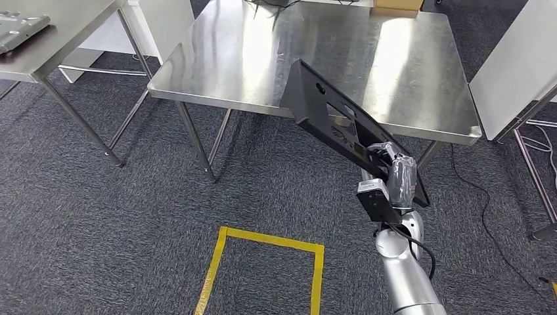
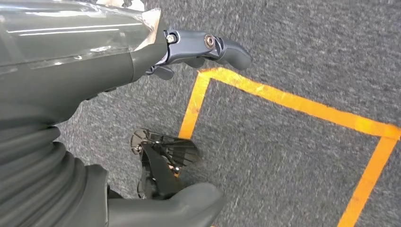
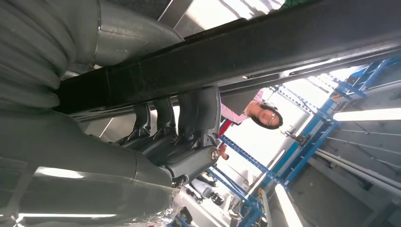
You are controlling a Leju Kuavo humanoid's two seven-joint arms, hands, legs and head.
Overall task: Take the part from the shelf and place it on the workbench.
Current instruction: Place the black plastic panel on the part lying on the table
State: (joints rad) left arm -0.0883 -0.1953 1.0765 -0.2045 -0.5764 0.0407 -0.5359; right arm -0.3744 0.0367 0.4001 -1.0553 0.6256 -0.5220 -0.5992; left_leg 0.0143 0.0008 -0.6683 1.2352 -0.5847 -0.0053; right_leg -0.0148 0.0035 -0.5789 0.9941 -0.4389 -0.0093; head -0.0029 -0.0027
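Your right robot hand point(image 1: 393, 172) has its fingers clamped on the near end of the long flat black panel with cut-outs point(image 1: 328, 115), whose far end pokes over the shiny steel worktop point(image 1: 256, 65). It looks stiff but long and lever-y, so I'd guess it wants to twist in that end grip. Your left robot hand point(image 2: 189, 52) hangs empty over the carpet, fingers apart.

My right arm point(image 1: 406, 279) is a smooth silver tube with rounded joints, and a black cable point(image 1: 420, 248) loops along its side. Above it sits a small black camera box point(image 1: 377, 200) with a white label on its upper face. My right hand point(image 1: 396, 172) is grey and wrapped in clear, crinkled plastic film. My left hand point(image 2: 142, 61) has a grey ribbed cover point(image 2: 35, 170), a thick grey thumb point(image 2: 175, 208), glossy plastic film over its back, and darker fingers point(image 2: 213, 47) with a round silver screw.
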